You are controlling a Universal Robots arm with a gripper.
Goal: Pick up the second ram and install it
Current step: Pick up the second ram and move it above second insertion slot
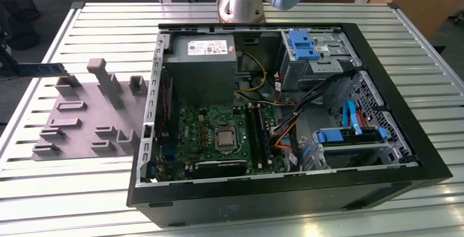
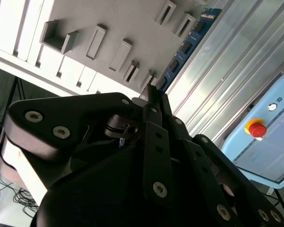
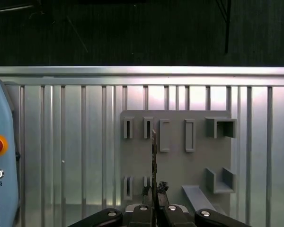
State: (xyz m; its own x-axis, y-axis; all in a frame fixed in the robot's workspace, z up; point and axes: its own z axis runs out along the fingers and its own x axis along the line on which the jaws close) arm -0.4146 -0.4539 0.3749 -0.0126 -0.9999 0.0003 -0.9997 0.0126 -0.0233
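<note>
In both wrist views the black gripper [image 2: 151, 94] sits right before the lens, its jaws drawn in almost to touching and pinching one end of the second ram [image 2: 189, 42]. The rest of the blue board juts free beyond the fingertips. In the first wrist view the stick [image 3: 154, 151] shows edge-on as a thin line that looks straight, not canted.

In the exterior view the slatted metal table [image 1: 108, 25] carries everything. The open computer case [image 1: 290, 199] takes the middle, and the grey fixture [image 1: 87, 123] lies at its nine o'clock. The stick [image 1: 40, 68] hangs at about nine o'clock of that view, above and just beyond the fixture's far edge, touching none of its posts. The long black memory slots [image 1: 261, 133] lie at three o'clock of the processor [image 1: 226, 138]. I cannot tell which slot is free.

The step in hand looks like the carry from fixture to case. Since only one end is gripped, the free end will likely swing or droop under a jolt, so a slow, smooth path suits it. The board should pass well above the fixture posts and the case's near wall. Its long edge ought to be turned parallel to the slots while in open air, not down among the cables at two o'clock of them.
</note>
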